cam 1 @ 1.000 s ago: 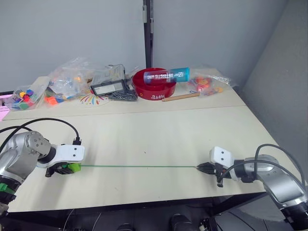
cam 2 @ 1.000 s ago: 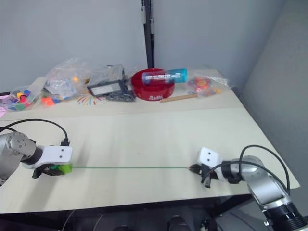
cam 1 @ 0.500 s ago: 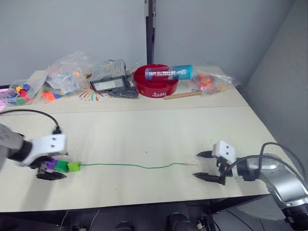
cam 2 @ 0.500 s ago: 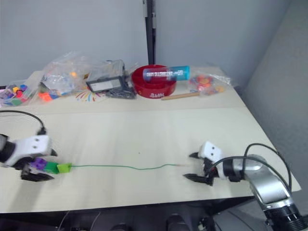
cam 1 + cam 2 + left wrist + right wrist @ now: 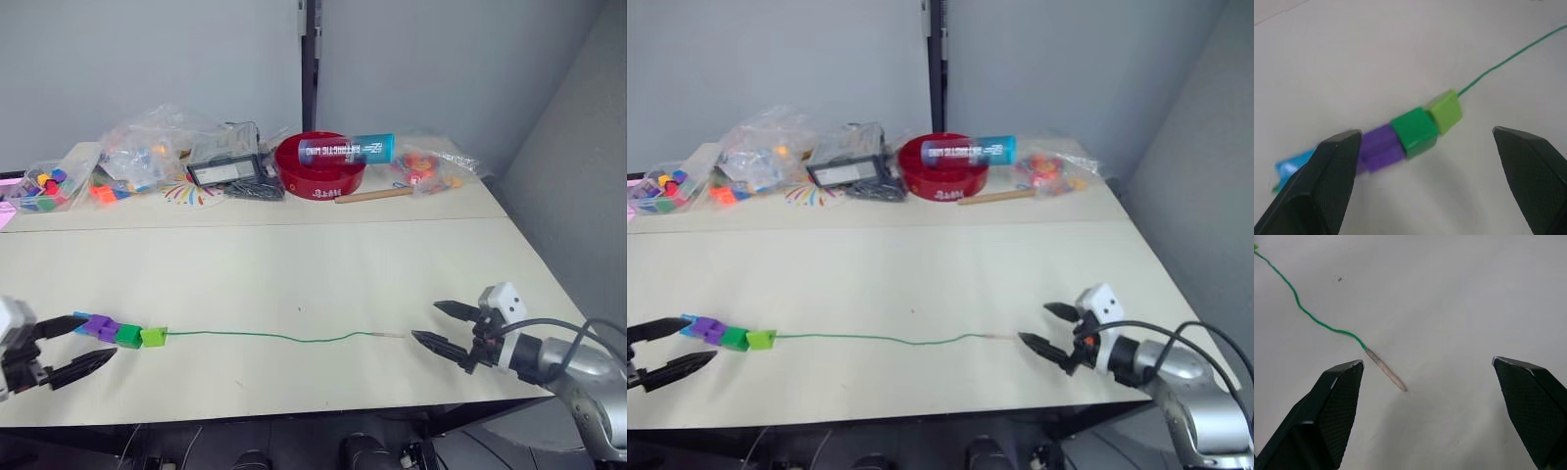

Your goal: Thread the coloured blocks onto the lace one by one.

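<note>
The coloured blocks lie in a row on the table, strung on the lace (image 5: 265,338): bright blue (image 5: 80,320), purple (image 5: 101,329), dark green (image 5: 1414,132) and light green (image 5: 1445,111). The thin green lace runs slack to the right and ends in a pale stiff tip (image 5: 1386,370). My left gripper (image 5: 701,338) is open at the table's left edge, its fingers raised above the table, one partly hiding the blue end of the row without touching it. At the right, my right gripper (image 5: 425,321) is open just beyond the tip, holding nothing.
Along the table's back stand a red bowl (image 5: 318,178) with a blue-capped tube (image 5: 345,150) across it, a wooden stick (image 5: 369,196), a black box (image 5: 220,174) and clear bags of toy pieces (image 5: 147,152). A grey wall closes the right side.
Both grippers opened and let go. The left one drew back to the left, the right one to the right. The taut lace went slack on the table, and the row of blocks lies uncovered.
</note>
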You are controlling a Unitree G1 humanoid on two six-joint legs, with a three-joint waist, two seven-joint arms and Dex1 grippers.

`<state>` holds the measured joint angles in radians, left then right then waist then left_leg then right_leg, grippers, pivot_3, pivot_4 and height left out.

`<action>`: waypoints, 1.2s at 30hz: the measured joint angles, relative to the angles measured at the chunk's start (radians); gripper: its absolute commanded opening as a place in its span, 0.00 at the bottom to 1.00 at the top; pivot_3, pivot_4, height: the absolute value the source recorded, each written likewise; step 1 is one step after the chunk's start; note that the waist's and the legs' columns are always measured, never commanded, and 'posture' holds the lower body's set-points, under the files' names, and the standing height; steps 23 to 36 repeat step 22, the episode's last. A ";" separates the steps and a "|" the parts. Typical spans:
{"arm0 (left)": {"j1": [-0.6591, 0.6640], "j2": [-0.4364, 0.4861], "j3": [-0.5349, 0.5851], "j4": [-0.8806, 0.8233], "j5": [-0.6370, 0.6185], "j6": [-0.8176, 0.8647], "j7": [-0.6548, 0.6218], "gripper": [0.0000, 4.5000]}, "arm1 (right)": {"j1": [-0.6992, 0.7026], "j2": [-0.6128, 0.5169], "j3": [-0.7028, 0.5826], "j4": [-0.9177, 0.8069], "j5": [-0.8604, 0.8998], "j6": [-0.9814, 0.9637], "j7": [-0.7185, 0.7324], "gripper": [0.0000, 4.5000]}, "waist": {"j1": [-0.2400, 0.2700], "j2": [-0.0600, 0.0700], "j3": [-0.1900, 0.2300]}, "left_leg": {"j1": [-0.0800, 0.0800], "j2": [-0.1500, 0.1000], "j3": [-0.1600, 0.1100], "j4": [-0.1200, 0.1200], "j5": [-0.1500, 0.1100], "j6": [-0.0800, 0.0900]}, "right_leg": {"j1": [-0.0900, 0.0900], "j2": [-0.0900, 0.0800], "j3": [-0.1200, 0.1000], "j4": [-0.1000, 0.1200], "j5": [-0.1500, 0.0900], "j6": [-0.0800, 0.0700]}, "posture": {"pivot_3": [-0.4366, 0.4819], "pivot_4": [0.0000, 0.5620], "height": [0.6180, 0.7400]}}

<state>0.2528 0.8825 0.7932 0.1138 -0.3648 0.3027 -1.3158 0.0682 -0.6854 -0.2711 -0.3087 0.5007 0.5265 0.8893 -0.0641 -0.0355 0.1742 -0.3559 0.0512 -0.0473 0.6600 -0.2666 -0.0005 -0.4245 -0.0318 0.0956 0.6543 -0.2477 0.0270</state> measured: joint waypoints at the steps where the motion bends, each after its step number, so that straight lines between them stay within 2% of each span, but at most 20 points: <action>1: 0.012 -0.011 0.011 0.011 -0.004 -0.006 0.009 1.00 | 0.009 0.004 -0.015 0.009 0.000 -0.006 -0.004 0.99 | 0.001 0.000 0.000 | 0.001 0.000 0.000 0.000 0.000 0.000 | 0.000 0.000 0.000 0.000 -0.002 0.002 | 0.48 0.27 0.92; 10: 0.102 -0.092 0.011 0.063 -0.029 -0.086 0.082 1.00 | 0.081 0.010 -0.071 0.129 -0.015 -0.114 -0.002 0.99 | 0.000 -0.001 0.000 | 0.002 0.000 0.001 0.000 0.000 0.000 | 0.001 0.000 0.001 0.000 -0.003 0.005 | 0.48 0.27 0.92; 36: 0.115 -0.093 -0.028 0.073 -0.029 -0.116 0.113 1.00 | 0.094 0.012 -0.071 0.143 -0.017 -0.149 0.000 0.99 | -0.002 -0.001 0.000 | 0.002 0.000 0.001 0.000 0.000 0.000 | 0.001 0.000 0.001 0.000 -0.003 0.005 | 0.48 0.27 0.92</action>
